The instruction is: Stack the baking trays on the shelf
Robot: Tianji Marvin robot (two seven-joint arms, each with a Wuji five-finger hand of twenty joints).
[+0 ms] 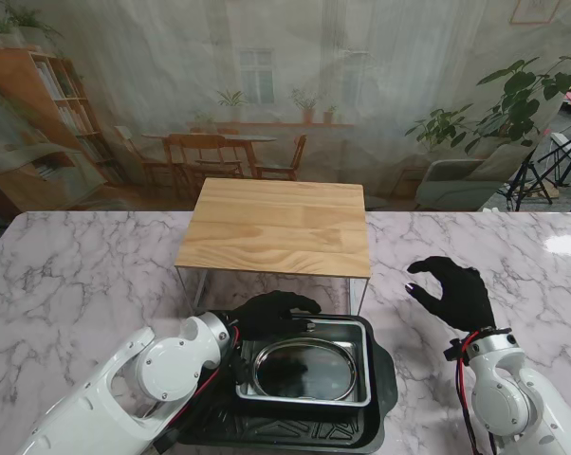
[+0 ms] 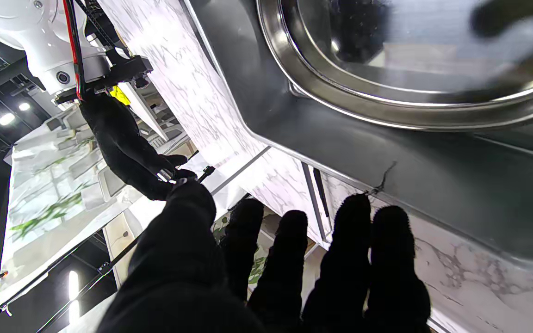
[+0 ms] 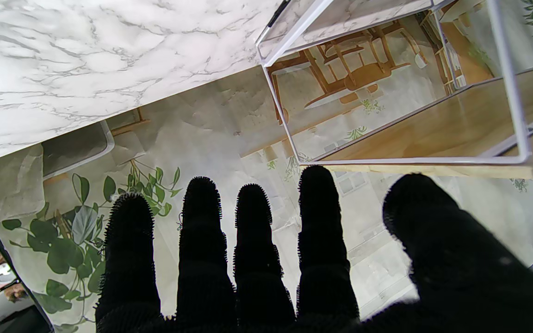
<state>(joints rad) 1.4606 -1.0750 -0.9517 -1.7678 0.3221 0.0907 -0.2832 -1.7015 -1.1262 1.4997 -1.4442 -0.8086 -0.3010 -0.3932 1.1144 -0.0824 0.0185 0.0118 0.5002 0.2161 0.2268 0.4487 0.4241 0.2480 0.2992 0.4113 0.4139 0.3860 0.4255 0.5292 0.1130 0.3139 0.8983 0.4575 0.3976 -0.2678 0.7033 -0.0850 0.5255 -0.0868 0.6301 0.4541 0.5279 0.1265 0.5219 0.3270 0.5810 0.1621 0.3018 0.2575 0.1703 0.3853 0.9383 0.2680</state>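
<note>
left hand [image 1: 271, 313] rests spread, gripping nothing, at the far rim of the steel tray [image 1: 359, 365] (3 nested); right hand [image 1: 453, 292] hovers open beside the shelf [image 1: 278, 227].

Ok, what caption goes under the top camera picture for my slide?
Left hand reaches the stacked trays before the shelf; right hand hovers open.

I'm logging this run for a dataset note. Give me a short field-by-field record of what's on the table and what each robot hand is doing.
shelf: wooden shelf on a wire frame, standing on the marble table
trays: silver tray nested in black tray, nearer to me than the shelf
round pan: round pan inside the silver tray
left robot hand: left robot hand at the silver tray's far left rim; grip not clear
right robot hand: right robot hand open, above the table, right of the trays
</note>
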